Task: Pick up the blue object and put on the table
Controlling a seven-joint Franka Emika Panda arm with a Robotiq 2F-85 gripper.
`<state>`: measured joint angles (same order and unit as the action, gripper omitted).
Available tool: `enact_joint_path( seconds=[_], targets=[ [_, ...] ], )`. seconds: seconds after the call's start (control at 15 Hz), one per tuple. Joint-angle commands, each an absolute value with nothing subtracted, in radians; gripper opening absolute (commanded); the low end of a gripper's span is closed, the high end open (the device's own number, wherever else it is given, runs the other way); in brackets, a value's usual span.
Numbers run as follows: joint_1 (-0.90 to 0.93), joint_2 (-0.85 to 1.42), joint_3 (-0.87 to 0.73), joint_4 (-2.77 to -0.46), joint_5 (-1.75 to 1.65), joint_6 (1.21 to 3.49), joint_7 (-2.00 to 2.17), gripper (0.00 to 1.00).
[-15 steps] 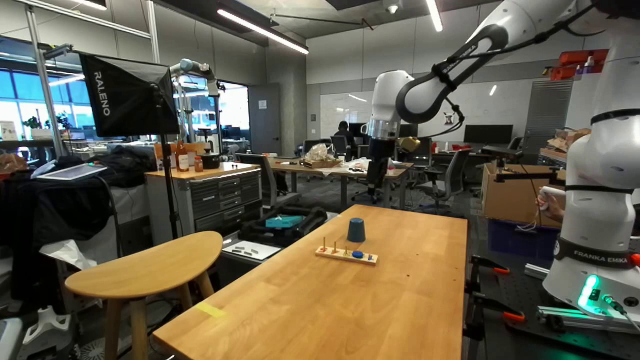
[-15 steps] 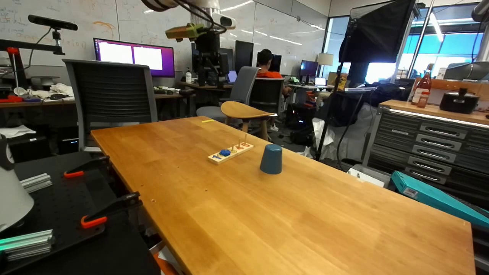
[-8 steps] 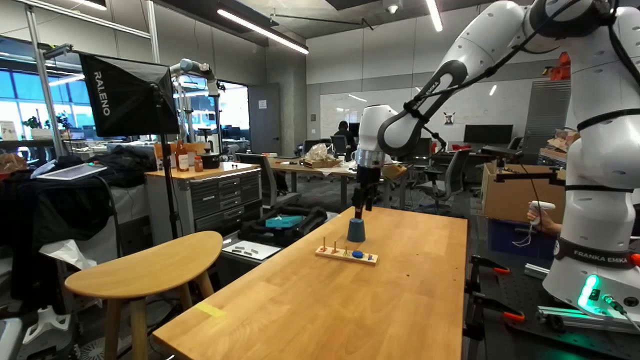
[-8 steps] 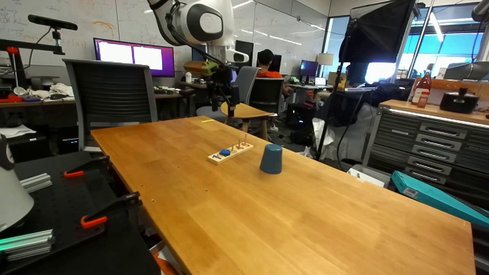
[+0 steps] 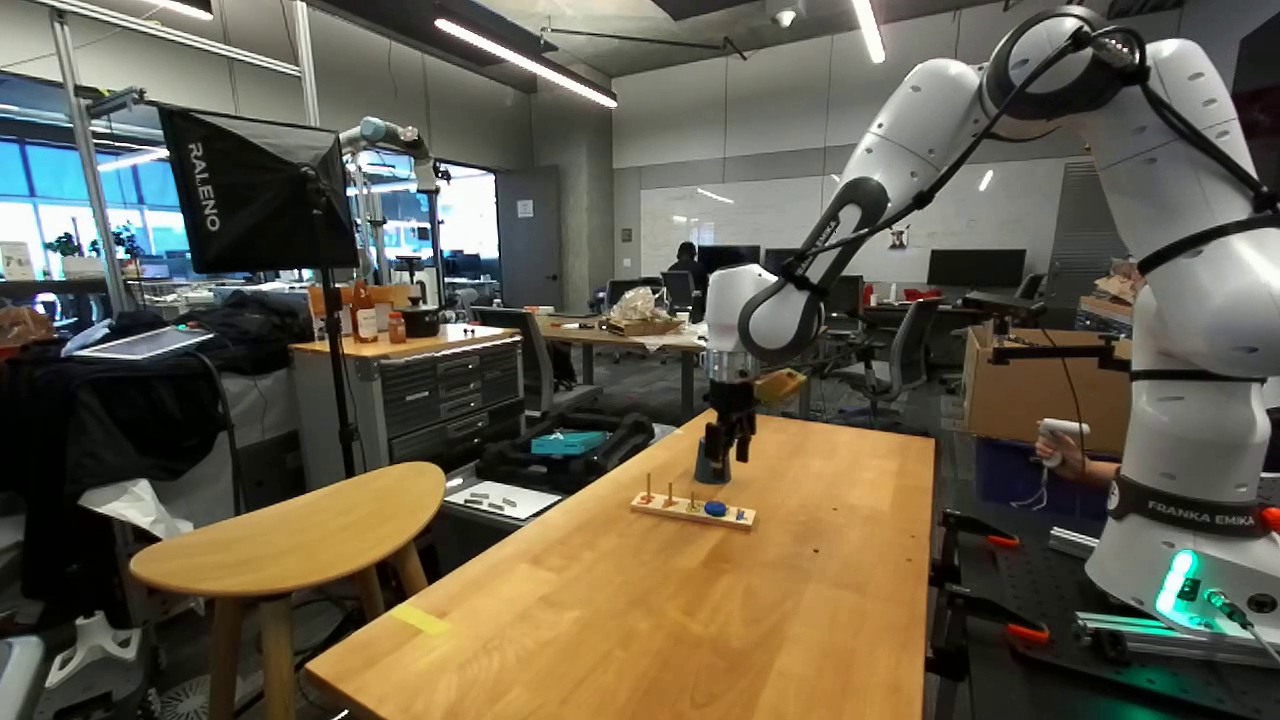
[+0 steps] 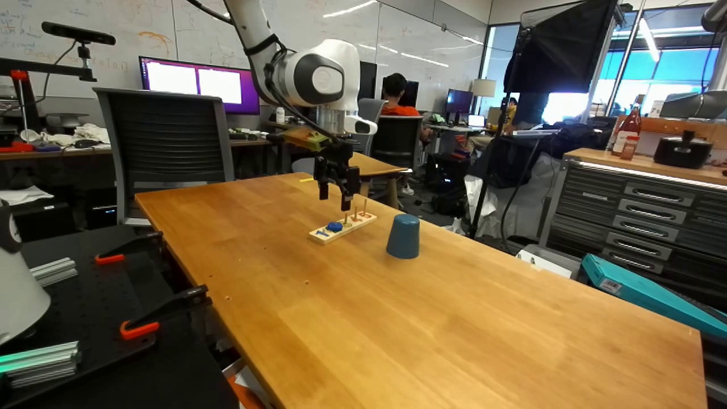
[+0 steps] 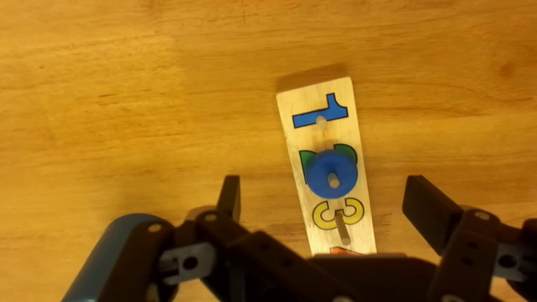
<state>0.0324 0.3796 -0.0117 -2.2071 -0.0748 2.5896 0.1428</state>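
Table [image 6: 454, 341]: long and rectangular, with a light wooden top, stretching across the foreground of both exterior views
Robot arm [image 5: 920, 112]: white with dark joints, its base beside a long edge of the table, its forward links bent down over the top
Drawer cabinet [image 5: 455, 385]: grey with a wooden top, standing apart from the table
Softbox [image 5: 250, 200]: black, lettered RALENO in white, raised high
Rounded wooden table [image 5: 290, 525]: smaller, on wooden legs, near one end of the long table
Gripper [image 7: 323, 184]: black, pointing down above the table, its fingers spread well apart
Peg board [image 7: 308, 138]: narrow pale strip lying flat on the table, with thin pegs, a blue 1 and a yellow 3; in the wrist view it shows between the parted fingers
Blue cup [image 6: 403, 237]: on the table, narrow end up, near the peg board but apart from it; partly behind the gripper at the lower left of the wrist view
Blue disc [image 7: 321, 174]: threaded on a peg between the blue 1 and the yellow 3, partly covering a green figure
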Motion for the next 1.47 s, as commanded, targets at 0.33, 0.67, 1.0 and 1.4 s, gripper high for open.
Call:
enact_joint_path(
  seconds=[0.33, 0.67, 1.0, 1.4],
  targets=[
    [0.091, 0.536, -0.041, -2.062, -0.089, 2.604, 0.201, 1.0],
    [0.107, 0.573, -0.046, -2.025, -0.087, 2.602, 0.214, 1.0],
    [0.109, 0.592, -0.055, -2.016, -0.086, 2.601, 0.22, 1.0],
    [0.116, 0.611, -0.061, -2.017, -0.09, 2.602, 0.226, 0.75]
  ],
)
